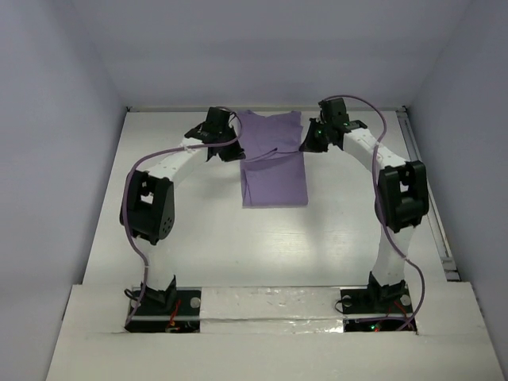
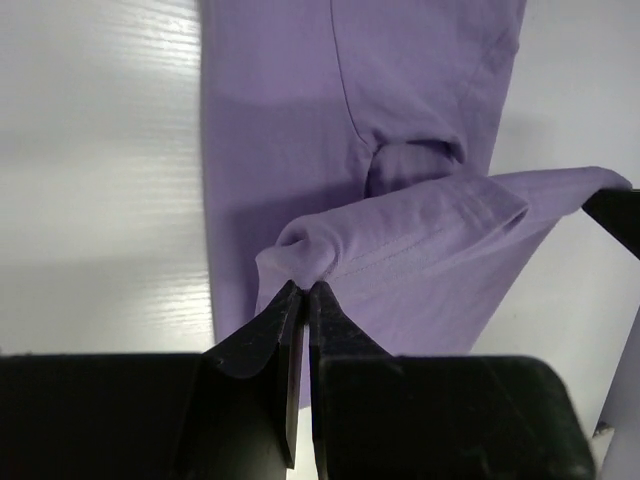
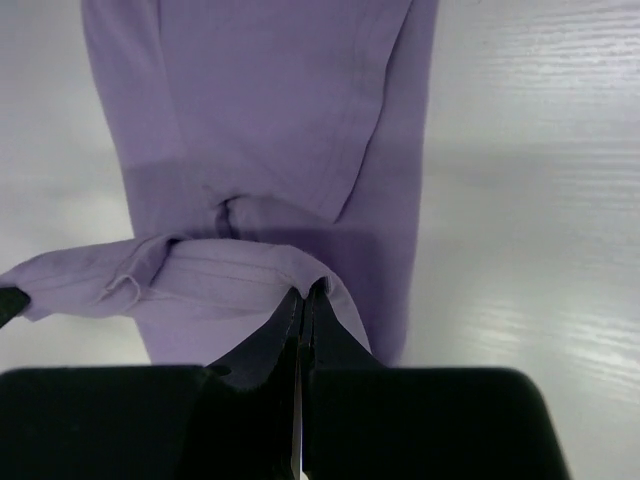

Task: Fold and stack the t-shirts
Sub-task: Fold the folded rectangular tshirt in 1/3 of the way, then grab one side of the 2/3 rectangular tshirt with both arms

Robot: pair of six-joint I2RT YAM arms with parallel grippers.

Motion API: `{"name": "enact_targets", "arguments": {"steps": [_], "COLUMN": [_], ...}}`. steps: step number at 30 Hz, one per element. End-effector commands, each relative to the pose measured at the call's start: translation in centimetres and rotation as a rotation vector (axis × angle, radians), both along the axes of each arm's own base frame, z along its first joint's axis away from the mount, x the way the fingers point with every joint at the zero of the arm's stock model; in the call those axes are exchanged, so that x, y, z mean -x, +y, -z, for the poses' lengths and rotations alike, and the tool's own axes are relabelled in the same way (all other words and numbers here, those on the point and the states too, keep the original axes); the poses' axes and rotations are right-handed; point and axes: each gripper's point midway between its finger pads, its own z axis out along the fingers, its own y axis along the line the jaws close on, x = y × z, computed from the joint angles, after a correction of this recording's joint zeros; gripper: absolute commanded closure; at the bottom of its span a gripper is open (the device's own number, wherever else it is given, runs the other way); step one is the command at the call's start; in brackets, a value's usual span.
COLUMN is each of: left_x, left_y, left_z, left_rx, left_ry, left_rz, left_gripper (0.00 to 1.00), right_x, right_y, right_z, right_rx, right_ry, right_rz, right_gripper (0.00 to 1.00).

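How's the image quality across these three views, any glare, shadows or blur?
Top external: soft, even light, with the t-shirt sharp on the white table. Left wrist: table sheen at left, the left gripper a dark, featureless silhouette, and the lifted fold shading the cloth below. Right wrist: streaky glare at right, the right gripper equally black.

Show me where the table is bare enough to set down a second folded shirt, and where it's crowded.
Widest bare table: between the near edge of the lavender t-shirt and the arm bases. Narrower strips lie outside each arm, along the table's sides. Crowded: the far middle, where the left gripper and right gripper pinch the shirt's lifted fold.
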Motion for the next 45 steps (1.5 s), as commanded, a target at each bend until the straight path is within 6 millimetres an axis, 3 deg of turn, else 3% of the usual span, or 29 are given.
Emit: {"name": "enact_targets", "arguments": {"steps": [1, 4, 5, 6, 7, 8, 10, 11, 13, 14, 15, 16, 18, 19, 20, 21, 22, 23, 24, 25, 26, 28, 29, 31, 32, 33, 35, 42, 45], "left_x": [-3.0, -3.8, -4.8, -5.0, -5.4, -6.3, -6.6, -7.5, -7.6, -7.9, -8.0, -8.0, -7.5, -6.9, -5.0, -4.5, -2.7, -0.2, 0.5, 2.4, 4.1, 5.0, 6.1, 6.6, 6.8, 7.3, 7.7, 7.8, 8.2], "left_y": [0.9, 0.8, 1.2, 1.1, 1.0, 0.7, 0.6, 0.2, 0.3, 0.1, 0.3, 0.4, 0.6, 0.6, 0.4, -0.3, -1.7, -2.4, -3.8, -5.4, -5.6, -6.1, -5.8, -5.3, -5.0, -4.6, -4.1, 0.2, 1.8], "left_z": [-1.8, 0.0, -0.4, 0.0, 1.4, 0.8, 3.1, 2.2, 2.6, 1.9, 1.2, -0.7, -1.8, -4.1, -2.6, -3.3, -4.6, -2.2, -2.2, -2.1, 0.2, 1.6, 3.3, 4.3, 4.4, 5.1, 4.7, 9.0, 7.2], "left_rx": [-0.022, -0.053, -0.058, -0.067, -0.082, -0.079, -0.111, -0.108, -0.122, -0.117, -0.119, -0.112, -0.093, -0.066, -0.071, -0.053, -0.03, -0.016, 0.025, 0.04, 0.033, 0.064, 0.065, 0.051, 0.045, 0.039, 0.04, -0.022, -0.016], "left_ry": [-0.075, -0.044, -0.057, -0.046, -0.023, -0.04, 0.014, -0.008, 0.007, -0.011, -0.025, -0.067, -0.097, -0.138, -0.106, -0.138, -0.163, -0.106, -0.124, -0.123, -0.078, -0.055, -0.012, 0.003, -0.002, 0.001, -0.023, 0.045, -0.005], "left_rz": [-0.014, -0.007, -0.019, -0.013, -0.008, -0.002, 0.023, 0.027, 0.04, 0.043, 0.038, 0.029, 0.016, 0.012, 0.026, 0.032, 0.066, 0.105, 0.121, 0.161, 0.177, 0.172, 0.178, 0.165, 0.159, 0.154, 0.147, 0.058, 0.03], "left_gripper": [1.0, 1.0, 1.0, 1.0, 1.0, 1.0, 1.0, 1.0, 0.85, 0.76, 0.62, 0.56, 0.49, 0.5, 0.5, 0.5, 0.51, 0.53, 0.59, 0.59, 0.59, 0.64, 0.67, 0.67, 0.67, 0.67, 0.67, 0.66, 0.64], "right_x": [-2.4, -3.3, -3.6, -4.0, -4.4, -4.6, -5.1, -5.2, -5.1, -5.3, -5.1, -5.1, -4.9, -4.6, -4.2, -3.3, -2.6, -1.7, -0.2, 0.4, 1.3, 2.4, 3.1, 4.4, 6.7, 7.0, 9.5, 11.8, 12.3], "right_y": [0.7, 0.9, 1.0, 1.1, 0.6, 0.7, 0.6, 0.4, -0.1, -0.2, -0.6, -0.7, -0.9, -1.0, -1.0, -0.7, -0.4, 0.0, 1.1, 1.6, 2.9, 4.2, 4.5, 5.1, 4.6, 4.6, 3.9, 0.5, 0.5], "right_z": [-0.5, 0.4, 1.8, 1.7, 2.2, 2.6, 3.4, 3.7, 3.8, 3.3, 3.1, 2.1, 0.9, 0.4, -1.5, -1.0, -1.3, -3.2, -1.8, -2.0, -1.9, -0.9, -0.2, -0.7, 1.9, 1.1, 4.3, 11.4, 10.2], "right_rx": [-0.021, -0.014, -0.008, -0.007, -0.004, -0.004, 0.01, 0.018, 0.045, 0.049, 0.065, 0.066, 0.071, 0.072, 0.062, 0.039, 0.009, -0.028, -0.074, -0.113, -0.134, -0.142, -0.137, -0.173, -0.175, -0.199, -0.195, -0.086, -0.098], "right_ry": [-0.04, -0.027, -0.004, -0.005, 0.003, 0.011, 0.025, 0.031, 0.049, 0.043, 0.046, 0.028, 0.013, 0.007, -0.021, -0.015, -0.021, -0.058, -0.043, -0.041, -0.033, 0.004, 0.027, 0.017, 0.079, 0.032, 0.108, 0.219, 0.198], "right_rz": [-0.057, -0.061, -0.062, -0.061, -0.05, -0.049, -0.042, -0.036, -0.019, -0.012, 0.002, 0.008, 0.01, 0.008, 0.008, -0.01, -0.022, -0.035, -0.078, -0.085, -0.12, -0.161, -0.17, -0.177, -0.17, -0.171, -0.155, -0.051, -0.063], "right_gripper": [1.0, 1.0, 1.0, 1.0, 1.0, 1.0, 0.98, 0.97, 0.92, 0.89, 0.78, 0.68, 0.39, 0.35, 0.34, 0.4, 0.52, 0.66, 0.89, 0.96, 1.0, 1.0, 1.0, 1.0, 1.0, 1.0, 1.0, 1.0, 1.0]}}
